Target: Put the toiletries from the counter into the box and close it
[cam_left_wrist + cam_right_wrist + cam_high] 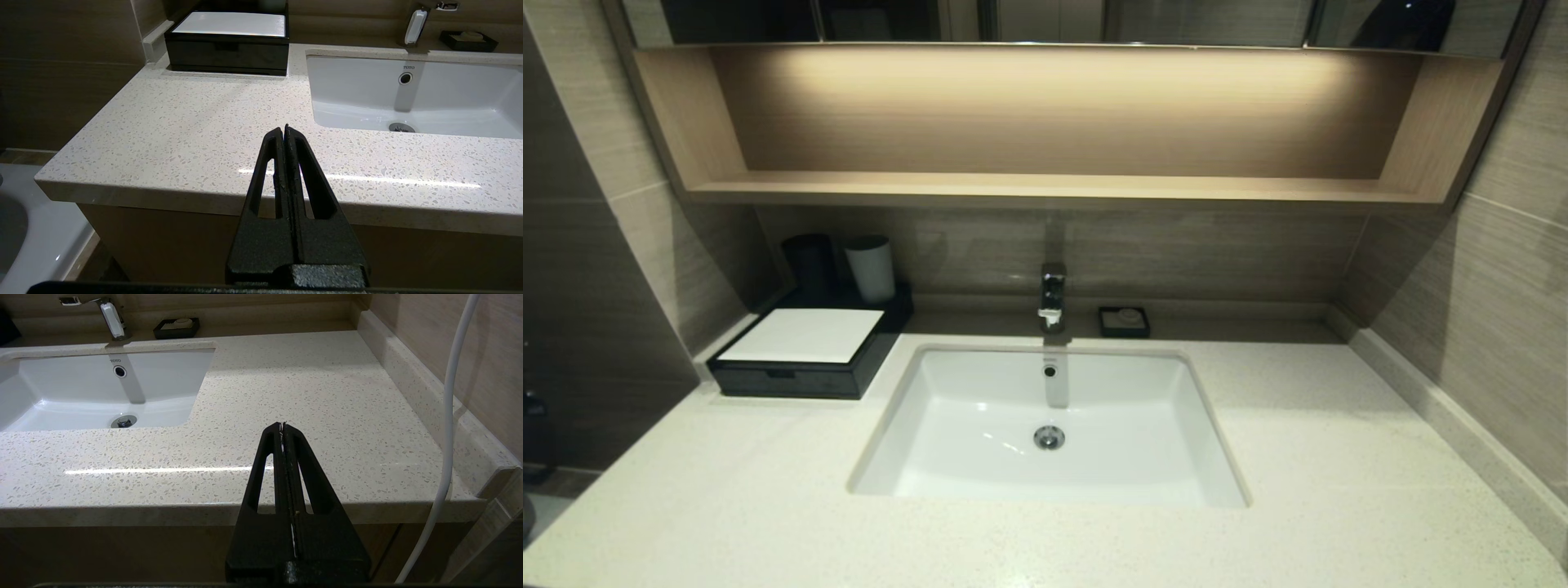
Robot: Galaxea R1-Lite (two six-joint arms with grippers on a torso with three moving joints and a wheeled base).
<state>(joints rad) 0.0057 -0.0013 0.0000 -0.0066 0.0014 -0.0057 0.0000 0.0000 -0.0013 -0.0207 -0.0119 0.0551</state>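
Note:
A black box with a white lid (805, 351) stands closed at the back left of the speckled counter (1339, 457); it also shows in the left wrist view (229, 38). No loose toiletries show on the counter. My left gripper (284, 127) is shut and empty, held in front of the counter's front edge on the left. My right gripper (282, 424) is shut and empty, held in front of the counter's front edge on the right. Neither gripper shows in the head view.
A white sink (1054, 482) with a chrome tap (1052, 296) sits mid-counter. A black cup (809, 261) and a white cup (871, 268) stand behind the box. A black soap dish (1124, 321) sits right of the tap. A white cable (451, 416) hangs by the right wall.

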